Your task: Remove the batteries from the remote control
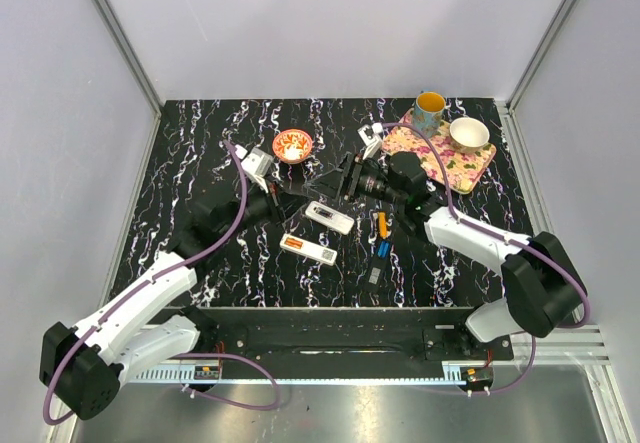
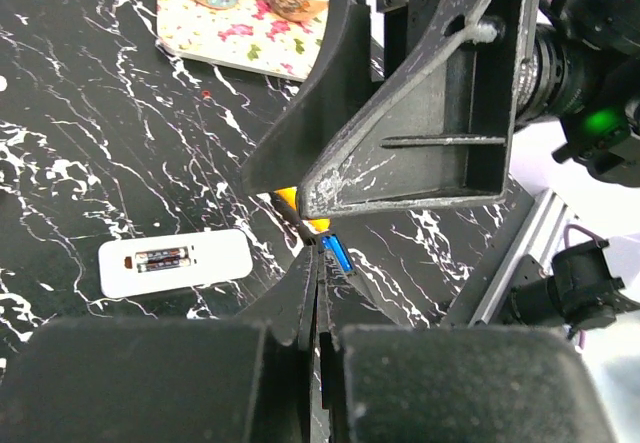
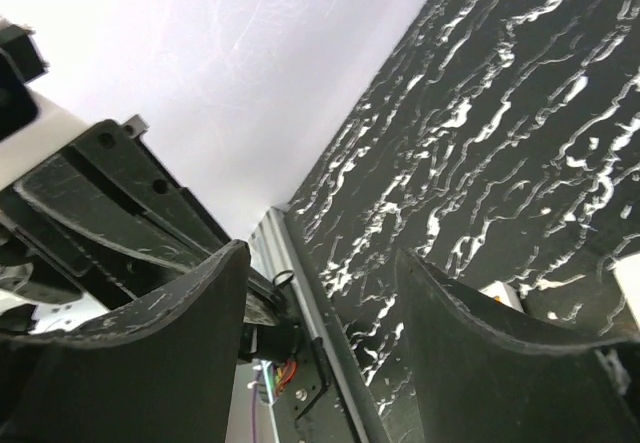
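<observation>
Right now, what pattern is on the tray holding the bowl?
Floral: small pink flowers on a pale ground. The tray shows closest in the left wrist view.

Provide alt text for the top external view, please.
Two robot arms reach over a black marbled table, the left gripper and right gripper almost meeting near a white remote and a white box. An orange and blue object lies beside them; a floral tray sits behind.
</observation>
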